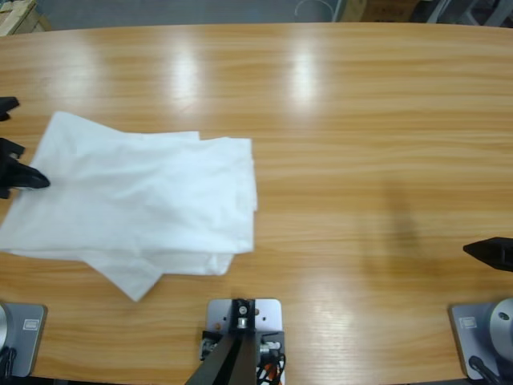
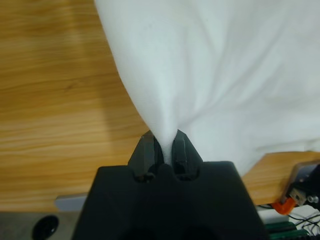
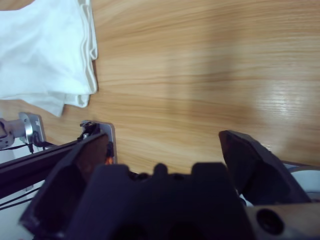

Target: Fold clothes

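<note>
Left wrist view has the left gripper [image 2: 163, 145] pinching the soft white folded shirt [image 2: 225, 75], so I'd drag it gently across the wooden worktop [image 2: 55, 100] while the wide-open right gripper [image 3: 165, 150] waits clear.

Long table w/ glossy orange-brown wood-grain top [image 1: 345, 120] fills nearly whole high view. Several pale overhead-light reflections on its far half. Beyond far edge: strip of grey floor [image 1: 160, 12]. Light wooden slatted piece, poss. pallet [image 1: 16, 14], at top-left corner. Indistinct pale frames at top right, can't ID.
</note>
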`<move>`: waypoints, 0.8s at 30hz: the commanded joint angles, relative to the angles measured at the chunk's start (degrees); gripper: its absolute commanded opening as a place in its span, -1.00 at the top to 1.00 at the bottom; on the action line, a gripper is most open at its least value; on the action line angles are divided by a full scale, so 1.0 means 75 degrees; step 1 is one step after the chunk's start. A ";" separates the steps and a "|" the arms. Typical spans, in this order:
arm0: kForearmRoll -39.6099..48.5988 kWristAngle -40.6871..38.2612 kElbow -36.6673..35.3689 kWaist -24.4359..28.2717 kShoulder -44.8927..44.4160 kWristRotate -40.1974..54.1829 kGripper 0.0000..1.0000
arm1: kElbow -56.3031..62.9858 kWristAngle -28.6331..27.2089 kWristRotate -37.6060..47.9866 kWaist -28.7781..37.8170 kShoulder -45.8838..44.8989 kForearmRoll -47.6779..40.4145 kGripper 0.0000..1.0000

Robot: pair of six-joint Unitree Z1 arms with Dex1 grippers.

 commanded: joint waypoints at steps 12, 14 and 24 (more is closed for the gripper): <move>0.2436 0.0818 -0.2152 0.0374 -0.1221 0.0254 1.00 | 0.0300 0.0093 -0.0037 0.0054 0.0074 -0.0097 -0.82; 0.2499 0.0820 -0.2347 0.0353 -0.1158 0.0290 1.00 | 0.0312 0.0091 -0.0037 0.0057 0.0112 -0.0127 -0.82; 0.2204 0.0696 -0.2710 -0.1032 0.0372 0.0172 1.00 | 0.0387 0.0114 -0.0037 0.0057 0.0072 -0.0153 -0.82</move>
